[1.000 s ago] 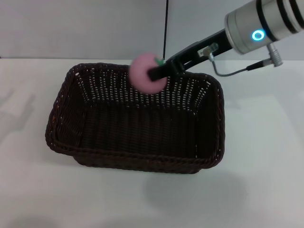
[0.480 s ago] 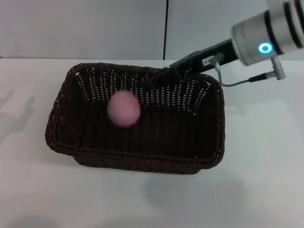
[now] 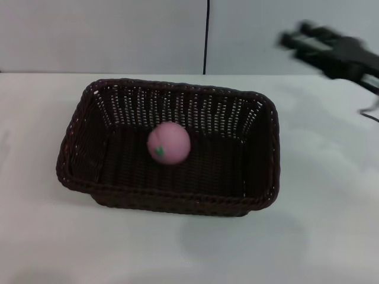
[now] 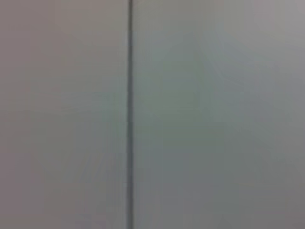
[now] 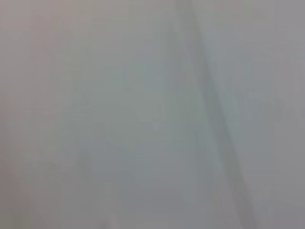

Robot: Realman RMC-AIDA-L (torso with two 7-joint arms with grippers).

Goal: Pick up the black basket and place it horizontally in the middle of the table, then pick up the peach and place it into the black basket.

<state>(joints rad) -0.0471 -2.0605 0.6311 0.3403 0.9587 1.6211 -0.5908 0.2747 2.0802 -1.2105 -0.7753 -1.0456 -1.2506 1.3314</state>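
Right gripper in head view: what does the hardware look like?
Only the right gripper shows, at the far right above the table. It is black, with two slim dark fingers on a blocky black body, and a thin dark cable loops below it at the frame edge. No markings are readable. The left arm is out of view.

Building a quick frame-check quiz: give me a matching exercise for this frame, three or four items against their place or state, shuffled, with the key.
Column 1:
1. peach
2. black basket
3. right gripper
4. table

Column 2:
A. raised at the far right, off the basket, holding nothing
B. lying on the basket floor
C. white, carrying the basket
D. standing long side across the middle of the table

Pairs: 1-B, 2-D, 3-A, 4-C
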